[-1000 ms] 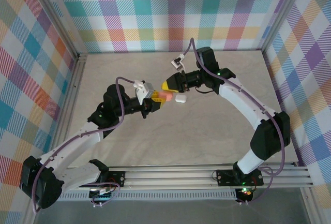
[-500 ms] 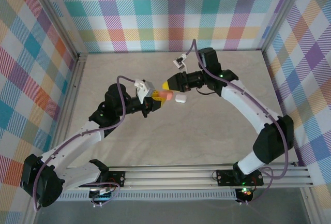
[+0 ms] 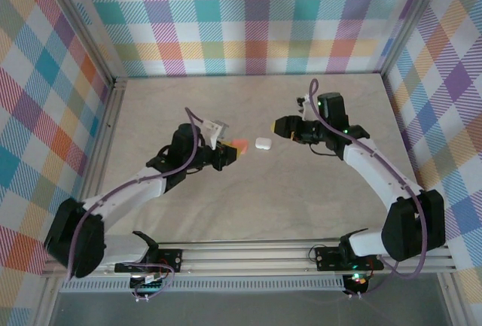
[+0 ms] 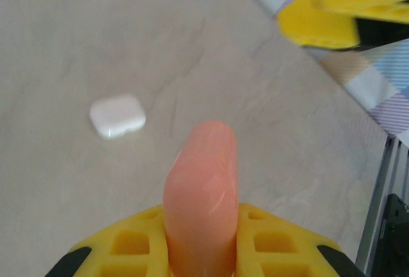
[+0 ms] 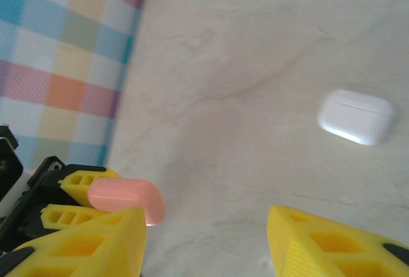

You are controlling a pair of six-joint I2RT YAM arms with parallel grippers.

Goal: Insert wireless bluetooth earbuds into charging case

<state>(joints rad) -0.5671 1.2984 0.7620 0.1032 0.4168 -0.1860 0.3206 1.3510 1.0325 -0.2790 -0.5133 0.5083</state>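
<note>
Pink charging case [image 4: 201, 181] is pinched by my left gripper [image 3: 228, 151], jaws carrying it down toward the table; right gripper [image 5: 204, 226] jaws stand spread, empty; white case [image 3: 263, 144] rests on the counter [image 3: 316, 190].

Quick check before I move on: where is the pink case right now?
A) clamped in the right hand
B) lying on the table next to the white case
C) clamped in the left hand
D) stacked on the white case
C: the pink case is clamped in the left hand, while the white case lies alone on the table and the right hand is open with nothing in it.
</note>
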